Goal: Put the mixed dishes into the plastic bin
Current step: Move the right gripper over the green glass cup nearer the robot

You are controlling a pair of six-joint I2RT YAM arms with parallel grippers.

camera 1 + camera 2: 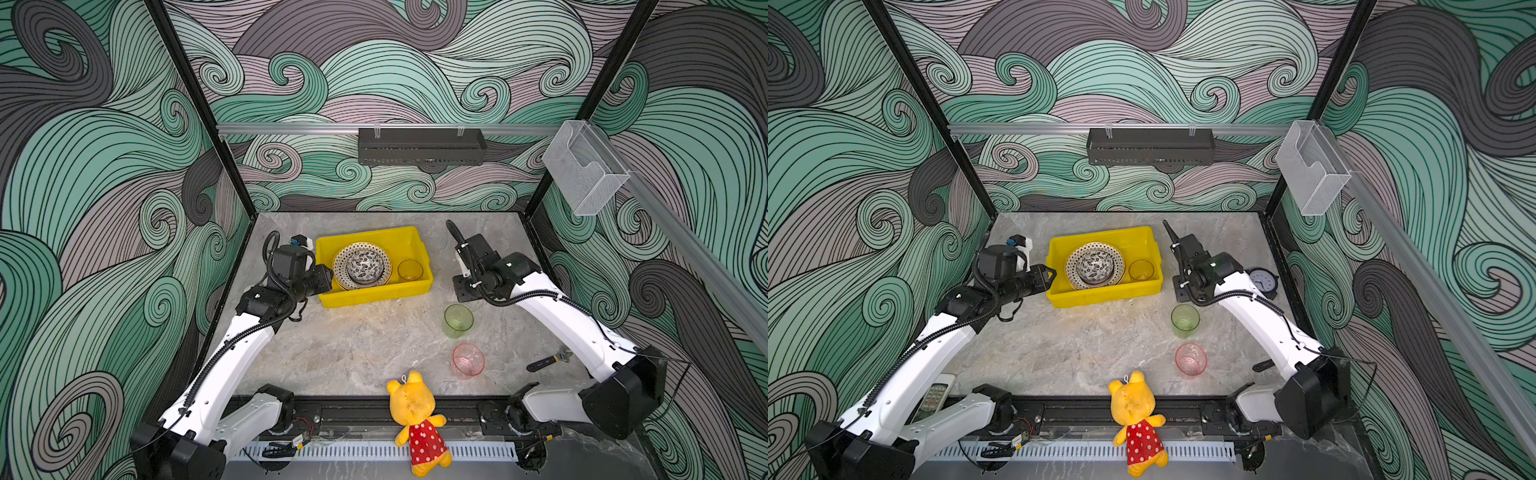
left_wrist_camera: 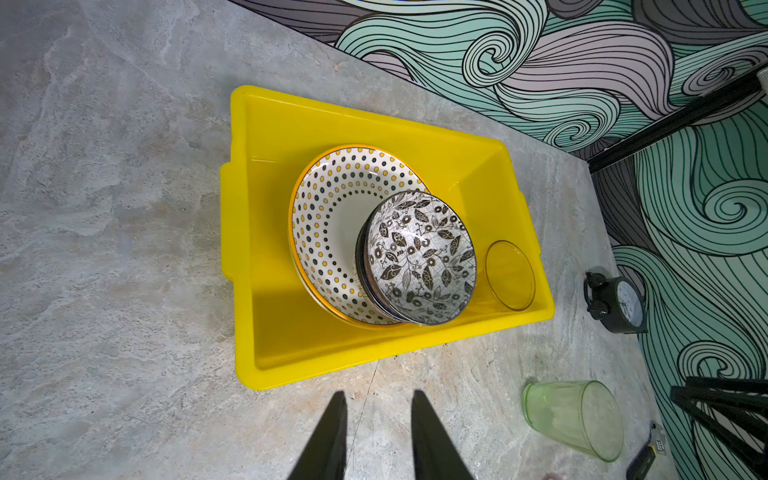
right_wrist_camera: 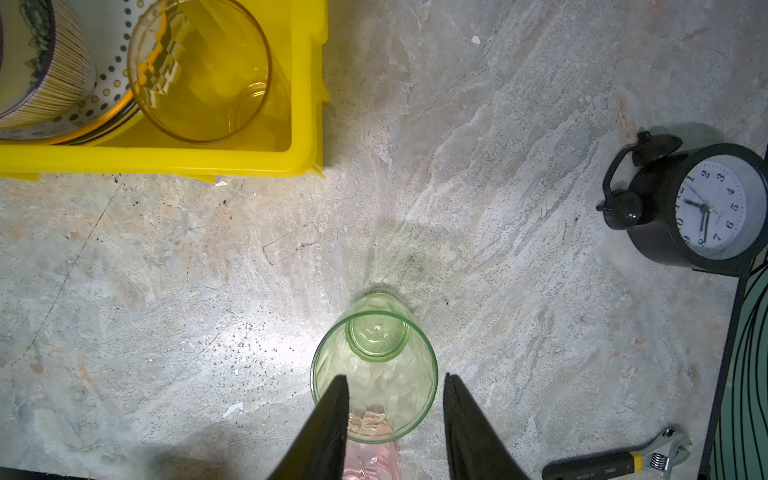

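The yellow plastic bin (image 1: 366, 232) stands on the grey stone surface (image 1: 353, 345) near the middle of both top views, a little above the centre. In its left part lies a dotted-rim plate (image 1: 341, 261), and on this plate sits a black-white leafy bowl (image 1: 365, 266); the left wrist view shows darker rims under the bowl, too hidden to name. An amber cup (image 1: 410, 270) stands upright in the right end of the bin. Two cups are outside it – a green cup (image 1: 458, 320) below and to the right of the bin, and a pink cup (image 1: 468, 360) lower, toward the yellow plush bear (image 1: 415, 411) at the bottom edge. The left end effector (image 2: 378, 395) is just left of the bin, its jaws narrowly apart with nothing between them. The right end effector (image 3: 395, 376) is right of the bin and above the green cup in the picture – its jaws stand moderately apart and hold nothing. A wrench (image 1: 548, 360) lies at the lower right.
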